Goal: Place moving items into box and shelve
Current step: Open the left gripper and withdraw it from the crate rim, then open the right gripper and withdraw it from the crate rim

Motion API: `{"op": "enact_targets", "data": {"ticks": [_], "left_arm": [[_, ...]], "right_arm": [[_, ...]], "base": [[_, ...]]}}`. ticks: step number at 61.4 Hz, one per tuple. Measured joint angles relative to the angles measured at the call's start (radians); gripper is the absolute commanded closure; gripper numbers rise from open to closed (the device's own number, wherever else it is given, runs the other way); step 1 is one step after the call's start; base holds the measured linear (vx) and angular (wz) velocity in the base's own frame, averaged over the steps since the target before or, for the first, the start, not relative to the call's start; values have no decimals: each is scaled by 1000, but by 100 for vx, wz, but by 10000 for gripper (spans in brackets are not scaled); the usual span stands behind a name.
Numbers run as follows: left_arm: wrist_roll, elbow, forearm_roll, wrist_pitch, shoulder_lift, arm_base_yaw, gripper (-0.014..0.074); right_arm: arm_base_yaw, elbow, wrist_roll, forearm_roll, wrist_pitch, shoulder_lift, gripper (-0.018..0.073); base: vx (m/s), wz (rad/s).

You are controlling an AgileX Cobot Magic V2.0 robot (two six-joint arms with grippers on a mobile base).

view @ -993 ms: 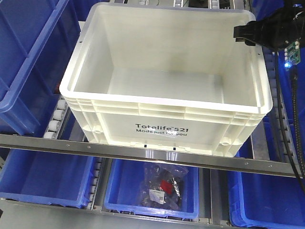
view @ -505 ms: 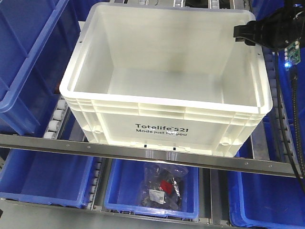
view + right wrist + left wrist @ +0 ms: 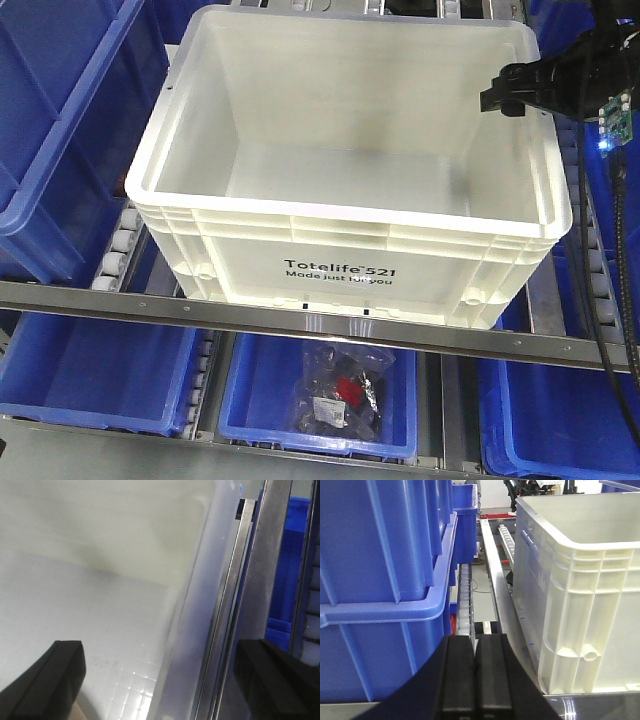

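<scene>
The box [image 3: 350, 190], a large white tote, sits on a roller shelf [image 3: 330, 325] behind the metal front rail, its long axis running along the shelf's front edge. Its floor shows bare in the front view, and no soft toy can be seen anywhere, so the moving items are out of sight.

Blue bins [image 3: 60, 130] crowd the box's left side and fill the lower level; one lower bin [image 3: 320, 395] holds a bagged bundle of small parts [image 3: 340, 400].

The right gripper [image 3: 505, 95] hovers at the box's right wall near the far right corner. Its wrist view shows the two fingers [image 3: 47, 677] spread wide, one over the box interior and the other outside the wall, straddling the rim [image 3: 200, 605]. This arm seems best placed to grip that wall.

The left gripper [image 3: 475, 675] sits low at the shelf's front edge, facing the gap between the blue bin and the box's left wall, fingers pressed together on nothing. The box lies to its right.
</scene>
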Motion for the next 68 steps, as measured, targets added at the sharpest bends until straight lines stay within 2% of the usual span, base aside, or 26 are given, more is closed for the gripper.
{"op": "enact_targets", "data": {"ticks": [19, 40, 57, 68], "left_arm": [[0, 0, 0, 0, 0, 0, 604], [0, 0, 0, 0, 0, 0, 604], [0, 0, 0, 0, 0, 0, 604], [0, 0, 0, 3, 0, 0, 604]], "right_arm": [[0, 0, 0, -3, 1, 0, 33], [0, 19, 0, -12, 17, -78, 38], [-5, 331, 16, -37, -160, -366, 38], [-95, 520, 18, -56, -221, -652, 50]], "base": [[0, 0], [0, 0], [0, 0], [0, 0]]}}
